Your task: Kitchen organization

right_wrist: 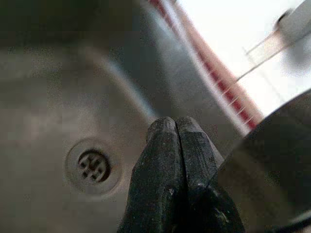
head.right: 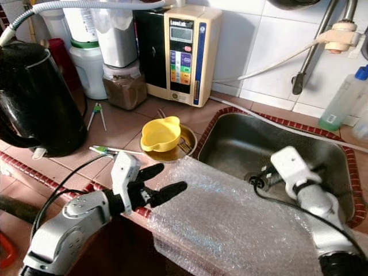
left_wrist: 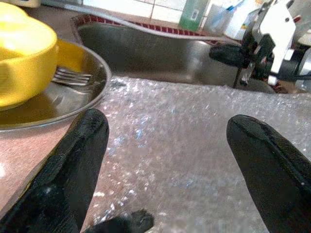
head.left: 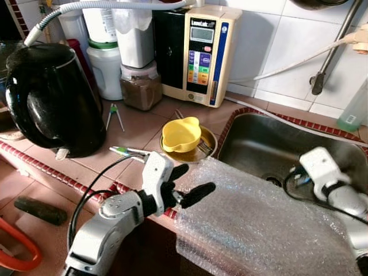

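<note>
A sheet of bubble wrap (head.left: 253, 218) lies draped over the front edge of the counter (head.left: 138, 129), partly across the near rim of the sink (head.left: 259, 144) and hanging down toward the lower right of the frame. It probably sits there because it is loose packing to be cleared. The left hand (head.left: 187, 184), at lower centre of the frame, has its two black fingers spread apart, empty, pointing at the sheet's left edge and just beside it. In the left wrist view the wrap spreads between and beyond the fingers (left_wrist: 73, 165). The right hand (right_wrist: 175, 141) hangs over the sink basin at right, fingers closed on a thin metal utensil, above the drain (right_wrist: 92, 165). A yellow cup (head.left: 180, 134) rests in a metal dish (head.left: 206, 140) with a fork (left_wrist: 73, 76), just behind the wrap.
</note>
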Robot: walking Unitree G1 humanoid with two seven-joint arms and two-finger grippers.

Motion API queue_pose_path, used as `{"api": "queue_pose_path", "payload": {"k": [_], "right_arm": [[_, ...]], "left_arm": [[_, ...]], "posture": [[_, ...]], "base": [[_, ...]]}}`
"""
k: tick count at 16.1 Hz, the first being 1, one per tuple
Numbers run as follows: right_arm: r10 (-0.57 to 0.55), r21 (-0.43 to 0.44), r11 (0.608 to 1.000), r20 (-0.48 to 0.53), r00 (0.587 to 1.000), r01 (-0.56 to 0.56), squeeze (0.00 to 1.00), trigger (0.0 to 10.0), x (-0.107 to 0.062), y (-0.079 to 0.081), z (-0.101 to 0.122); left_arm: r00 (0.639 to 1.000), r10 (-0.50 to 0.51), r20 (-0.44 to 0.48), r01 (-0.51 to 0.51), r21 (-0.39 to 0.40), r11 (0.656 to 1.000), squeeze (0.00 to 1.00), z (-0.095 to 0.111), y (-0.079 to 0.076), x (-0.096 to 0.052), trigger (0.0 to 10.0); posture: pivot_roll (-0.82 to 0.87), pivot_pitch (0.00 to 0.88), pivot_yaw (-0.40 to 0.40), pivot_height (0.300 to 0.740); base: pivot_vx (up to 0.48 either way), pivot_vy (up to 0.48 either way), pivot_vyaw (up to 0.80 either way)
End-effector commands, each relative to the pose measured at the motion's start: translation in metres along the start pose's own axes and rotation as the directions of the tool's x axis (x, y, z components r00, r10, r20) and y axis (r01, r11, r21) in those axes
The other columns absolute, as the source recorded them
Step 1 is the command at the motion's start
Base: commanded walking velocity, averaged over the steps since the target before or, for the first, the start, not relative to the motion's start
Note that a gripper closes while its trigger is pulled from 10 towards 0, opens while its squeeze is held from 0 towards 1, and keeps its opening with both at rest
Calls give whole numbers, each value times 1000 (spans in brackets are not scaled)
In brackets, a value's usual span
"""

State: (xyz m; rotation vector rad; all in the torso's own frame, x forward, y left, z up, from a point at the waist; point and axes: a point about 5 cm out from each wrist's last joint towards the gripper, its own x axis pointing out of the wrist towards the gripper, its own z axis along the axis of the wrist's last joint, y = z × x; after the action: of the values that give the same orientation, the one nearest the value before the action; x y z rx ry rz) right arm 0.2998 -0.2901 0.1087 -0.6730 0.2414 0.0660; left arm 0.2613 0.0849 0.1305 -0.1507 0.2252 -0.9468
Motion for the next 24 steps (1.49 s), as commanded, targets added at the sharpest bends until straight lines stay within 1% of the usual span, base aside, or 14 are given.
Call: {"api": "queue_pose_path", "payload": {"k": [1,2,3,4,5,9,11,14,16,17,18,19,22,24], "right_arm": [[-11,-6,1000,-10,1000,11,0,275,3,-1,0],[7,5,1000,-53,999,-7,0,8941,2,2,-8],[9,37,999,-87,996,-6,0,10000,0,7,-16],[11,44,999,-87,996,-7,0,10000,0,8,-17],[16,59,998,-88,996,-11,1000,10000,0,10,-19],[28,125,992,-116,993,-13,1000,10000,-4,20,-25],[64,184,982,-166,984,-33,1000,10000,-6,25,-31],[151,381,922,-206,967,-62,1000,10000,-7,34,-37],[128,340,939,-212,969,-50,1000,10000,-8,29,-37],[102,351,936,-210,972,-23,1000,10000,-8,26,-36],[72,357,934,-209,975,8,1000,10000,-8,22,-35],[47,313,950,-208,977,20,1000,10000,-8,19,-31],[3,289,956,-155,988,43,1000,10000,-9,15,-20],[-108,228,967,-15,994,109,1000,10000,-12,6,5]], "left_arm": [[1000,-21,-5,21,24,999,1000,3,-4,1,10000],[1000,-19,-1,19,29,999,1000,4,-3,2,10000],[1000,-4,13,4,17,1000,1000,8,-2,5,10000],[1000,-2,15,1,12,1000,1000,8,-1,5,10000],[1000,-2,14,1,41,999,1000,9,-1,6,10000],[999,19,27,-20,44,999,1000,12,2,10,10000],[999,23,29,-24,46,999,1000,13,3,11,10000],[998,35,45,-37,47,998,1000,16,4,14,10000],[997,51,54,-53,45,998,1000,17,6,15,10000],[995,77,66,-80,44,996,1000,18,8,15,10000],[989,121,88,-125,46,991,1000,21,13,15,10000],[979,171,110,-177,45,983,1000,24,19,16,10000],[958,247,146,-255,37,966,1000,30,28,15,10000],[902,401,159,-410,29,912,1000,32,45,14,10000]], "posture": [[97,0,12,740],[97,0,12,740],[94,0,15,740],[94,0,15,740],[93,0,17,740],[87,0,23,740],[87,0,23,740],[87,0,21,740],[87,0,21,740],[91,0,16,740],[91,0,16,740],[90,0,17,740],[88,0,16,740],[82,0,17,740]], "base": [[0,0,0],[0,0,0],[0,0,0],[0,0,0],[0,0,0],[0,0,0],[0,0,0],[0,0,0],[0,0,0],[0,0,0],[0,0,0],[0,0,0],[0,0,0],[0,0,0]]}}
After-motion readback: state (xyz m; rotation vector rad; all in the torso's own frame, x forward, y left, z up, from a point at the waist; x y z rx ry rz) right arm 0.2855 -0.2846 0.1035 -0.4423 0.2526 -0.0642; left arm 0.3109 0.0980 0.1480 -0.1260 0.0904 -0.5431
